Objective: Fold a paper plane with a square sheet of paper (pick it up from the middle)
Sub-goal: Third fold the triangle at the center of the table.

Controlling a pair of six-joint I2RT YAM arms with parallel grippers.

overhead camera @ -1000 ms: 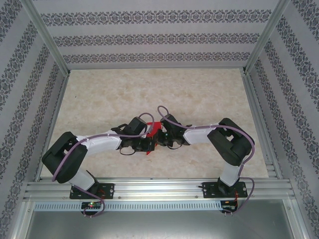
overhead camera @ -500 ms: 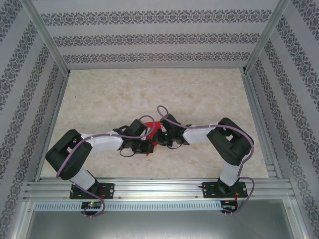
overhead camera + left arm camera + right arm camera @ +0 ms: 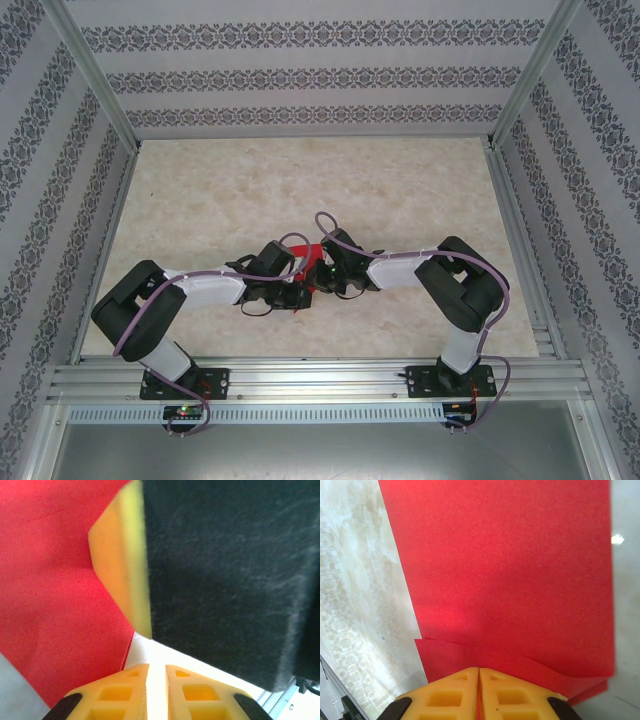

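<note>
The square sheet of paper (image 3: pixel 311 252) is bright red and folded over in layers (image 3: pixel 505 570). It sits between the two grippers at the table's middle front, and I cannot tell whether it has the paper plane's shape. My right gripper (image 3: pixel 478 672) is shut on its near edge, with red showing between the pads. It is also in the top view (image 3: pixel 320 277). My left gripper (image 3: pixel 156 672) stands open by a narrow gap with only bright table in it. The red paper (image 3: pixel 55 595) lies just to its left. Close ahead of it is the right gripper's yellow finger (image 3: pixel 122 565).
The table is pale marble-patterned (image 3: pixel 300 180) with patterned walls on three sides. An aluminium rail (image 3: pixel 320 375) with both arm bases runs along the near edge. Bare table (image 3: pixel 355 580) lies left of the paper in the right wrist view.
My left arm has shifted slightly towards the right gripper, and less red paper shows between the two grippers. The right arm has stayed still.
</note>
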